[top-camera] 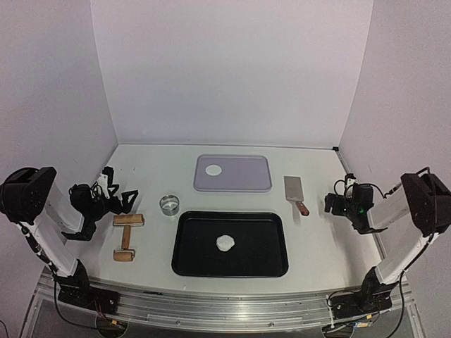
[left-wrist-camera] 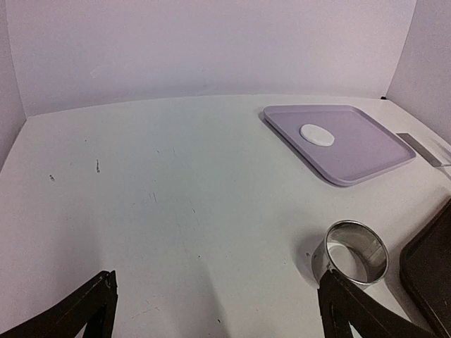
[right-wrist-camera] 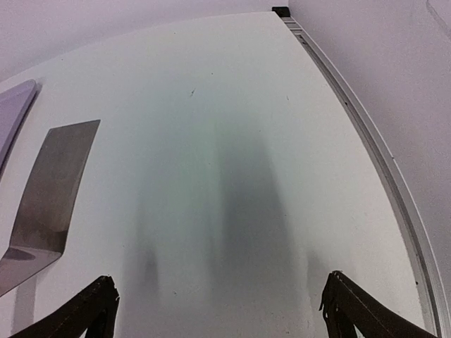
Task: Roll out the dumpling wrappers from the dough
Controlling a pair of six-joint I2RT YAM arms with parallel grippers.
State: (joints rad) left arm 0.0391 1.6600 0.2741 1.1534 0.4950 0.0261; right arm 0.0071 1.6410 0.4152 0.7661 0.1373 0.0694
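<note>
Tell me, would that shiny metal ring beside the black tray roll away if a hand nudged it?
Probably not: the metal ring stands flat on its rim, opening upward, so it would likely slide. Its thin wall and hollow middle suggest it is light. The polished surface may be slippery to pinch.

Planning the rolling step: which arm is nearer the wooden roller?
Left. The left fingers hover just beyond the wooden roller on the table's left side. The right fingers are far across the table, past the black tray and the spatula.
</note>
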